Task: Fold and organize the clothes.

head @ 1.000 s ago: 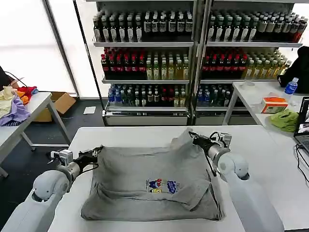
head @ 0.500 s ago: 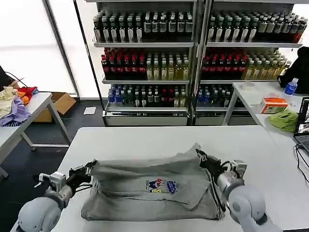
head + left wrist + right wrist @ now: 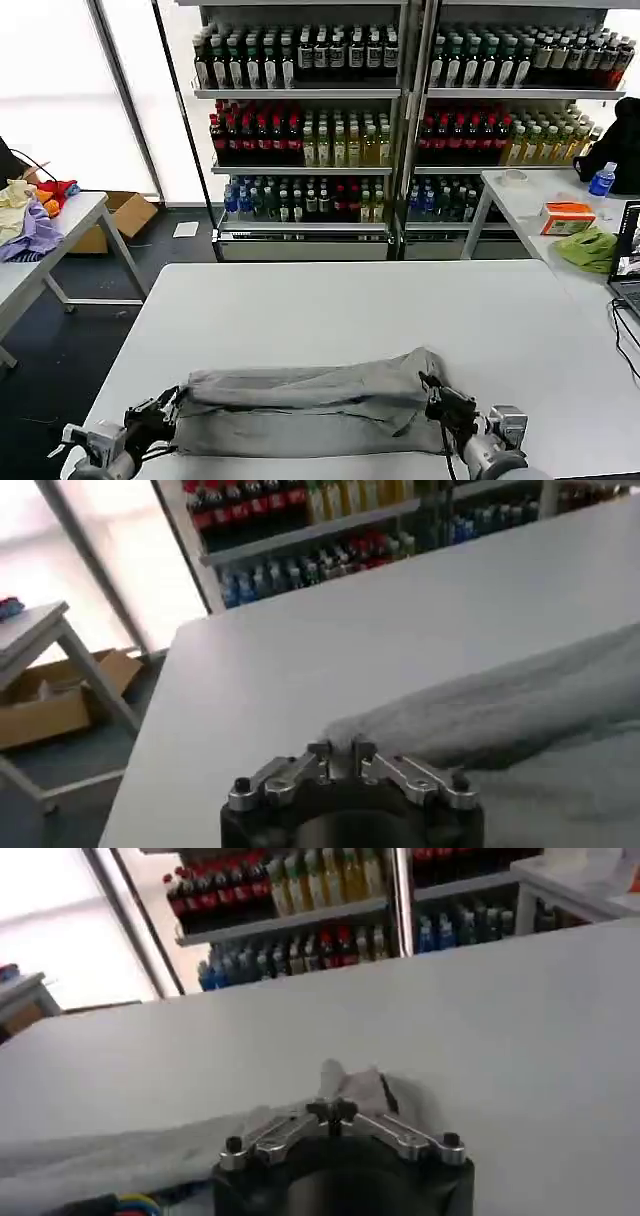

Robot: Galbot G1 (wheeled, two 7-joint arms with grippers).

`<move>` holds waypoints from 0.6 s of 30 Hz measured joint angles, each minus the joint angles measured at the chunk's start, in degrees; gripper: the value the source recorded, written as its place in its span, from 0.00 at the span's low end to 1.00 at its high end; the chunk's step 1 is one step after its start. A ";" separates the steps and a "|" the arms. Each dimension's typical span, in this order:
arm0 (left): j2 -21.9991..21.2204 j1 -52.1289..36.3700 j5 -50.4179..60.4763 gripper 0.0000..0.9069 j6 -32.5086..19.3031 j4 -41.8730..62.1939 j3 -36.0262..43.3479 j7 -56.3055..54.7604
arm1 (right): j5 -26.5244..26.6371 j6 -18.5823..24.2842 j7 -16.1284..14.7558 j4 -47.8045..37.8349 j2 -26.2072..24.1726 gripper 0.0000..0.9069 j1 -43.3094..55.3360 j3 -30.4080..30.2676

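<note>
The clothes, a light grey shirt [image 3: 310, 410], lie folded into a long low band near the table's front edge. My left gripper [image 3: 172, 408] is shut on the shirt's left end, and in the left wrist view the grey cloth [image 3: 520, 705] runs out from between the closed jaws of the left gripper [image 3: 338, 752]. My right gripper [image 3: 432, 392] is shut on the shirt's right end. The right wrist view shows a pinched fold of shirt [image 3: 375, 1093] rising just past the right gripper [image 3: 331, 1110]. The chest print is hidden inside the fold.
The white table [image 3: 330, 300] stretches bare behind the shirt. Drink shelves [image 3: 400, 120] stand beyond it. A side table at the right holds a green cloth [image 3: 590, 247], an orange box [image 3: 566, 215] and a bottle [image 3: 603, 178]. Coloured fabrics [image 3: 30, 215] lie on a left table.
Both grippers have pulled the shirt's far edge toward the front edge of the table, over the near half. The print is now covered and the shirt is a narrow band.
</note>
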 measured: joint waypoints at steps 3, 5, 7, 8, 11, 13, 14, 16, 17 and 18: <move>-0.09 1.63 1.58 1.00 0.01 -1.11 -1.49 -0.25 | -3.01 2.05 -3.08 0.02 -0.27 1.00 -1.80 2.34; -0.37 2.75 1.94 1.00 -0.11 -2.09 -2.80 -0.65 | -5.16 4.20 -5.44 -0.05 -0.20 1.00 -2.50 4.25; -0.83 3.58 1.68 1.00 -0.49 -3.04 -3.64 -1.26 | -6.84 6.86 -7.95 -0.58 0.08 1.00 -3.03 6.35; -1.12 3.82 1.30 1.00 -0.80 -3.57 -3.87 -1.77 | -7.38 8.21 -9.13 -0.92 0.28 1.00 -3.23 7.36; -2.38 4.11 0.44 1.00 -2.34 -4.25 -3.85 -3.79 | -7.88 12.16 -12.20 -2.25 1.03 1.00 -3.52 10.72; -3.79 3.83 0.48 1.00 -3.36 -4.26 -3.09 -5.33 | -7.78 14.28 -13.65 -3.14 1.42 1.00 -3.64 12.59; -4.73 3.53 0.51 1.00 -3.86 -4.19 -2.41 -6.31 | -7.72 15.32 -14.27 -3.66 1.62 1.00 -3.75 13.48; -6.61 2.78 0.44 1.00 -4.75 -3.93 -0.87 -8.22 | -7.71 16.92 -15.27 -4.47 1.89 1.00 -4.07 14.72; -7.73 2.29 0.44 1.00 -5.31 -3.68 0.13 -9.34 | -7.72 17.62 -15.71 -4.77 1.99 1.00 -4.24 15.22; -8.71 1.86 0.50 1.00 -5.88 -3.36 1.08 -10.35 | -7.75 18.42 -16.23 -5.02 2.13 1.00 -4.45 15.69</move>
